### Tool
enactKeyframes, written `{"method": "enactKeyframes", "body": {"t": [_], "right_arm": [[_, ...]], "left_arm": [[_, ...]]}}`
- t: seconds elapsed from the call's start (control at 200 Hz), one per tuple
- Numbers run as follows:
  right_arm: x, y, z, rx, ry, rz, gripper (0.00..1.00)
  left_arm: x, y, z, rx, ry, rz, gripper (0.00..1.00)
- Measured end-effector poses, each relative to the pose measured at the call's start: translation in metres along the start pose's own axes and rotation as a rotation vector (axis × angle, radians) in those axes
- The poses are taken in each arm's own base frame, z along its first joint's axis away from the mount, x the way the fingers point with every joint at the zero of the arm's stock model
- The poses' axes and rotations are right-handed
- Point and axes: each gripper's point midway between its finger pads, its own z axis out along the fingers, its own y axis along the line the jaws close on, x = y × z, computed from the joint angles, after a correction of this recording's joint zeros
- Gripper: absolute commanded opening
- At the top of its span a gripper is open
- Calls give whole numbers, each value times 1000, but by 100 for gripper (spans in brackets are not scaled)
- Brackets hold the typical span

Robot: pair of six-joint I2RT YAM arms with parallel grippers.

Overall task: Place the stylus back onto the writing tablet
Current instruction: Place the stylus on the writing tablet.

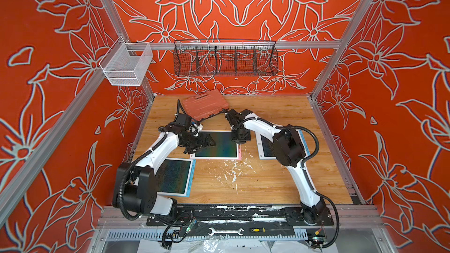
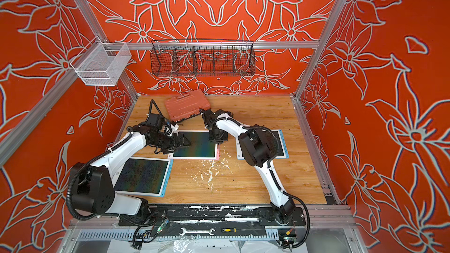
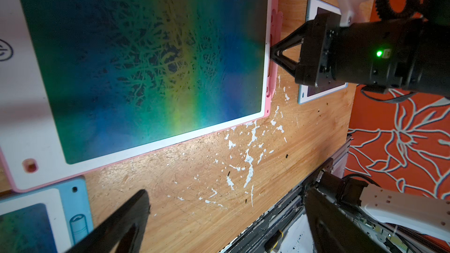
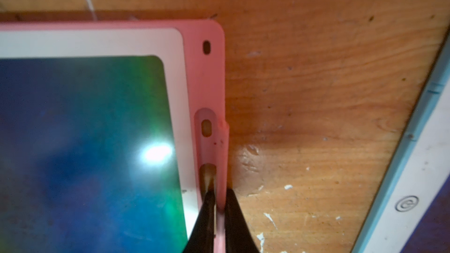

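The writing tablet (image 1: 219,146) (image 2: 194,146) has a pink frame and a dark rainbow screen, and lies flat mid-table in both top views. The pink stylus (image 4: 222,164) lies along the tablet's right edge, at its side slot. My right gripper (image 4: 220,191) (image 1: 239,143) points down there, its black fingers closed narrowly on the stylus. The left wrist view shows the same grip at the tablet (image 3: 146,57) edge, with the stylus (image 3: 277,27) jutting slightly out of the frame. My left gripper (image 3: 226,198) (image 1: 209,142) hovers open over the tablet's left part, holding nothing.
A blue-framed tablet (image 1: 174,176) lies front left under my left arm, another (image 1: 266,146) right under my right arm. A red tool case (image 1: 204,104) sits at the back. White paint flecks (image 1: 233,169) mark the wood. Wire baskets (image 1: 225,59) hang on the back rail.
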Motion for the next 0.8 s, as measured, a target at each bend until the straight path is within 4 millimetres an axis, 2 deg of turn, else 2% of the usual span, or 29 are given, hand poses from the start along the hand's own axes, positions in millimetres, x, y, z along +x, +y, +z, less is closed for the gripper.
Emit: {"method": "enactKeyframes", "body": {"t": [0.54, 0.801], "right_arm": [[2, -2, -2, 9, 9, -1, 15], [4, 4, -6, 3, 4, -12, 15]], "left_arm": [[0, 2, 2, -5, 5, -5, 98], [1, 4, 5, -9, 15, -12, 97]]}}
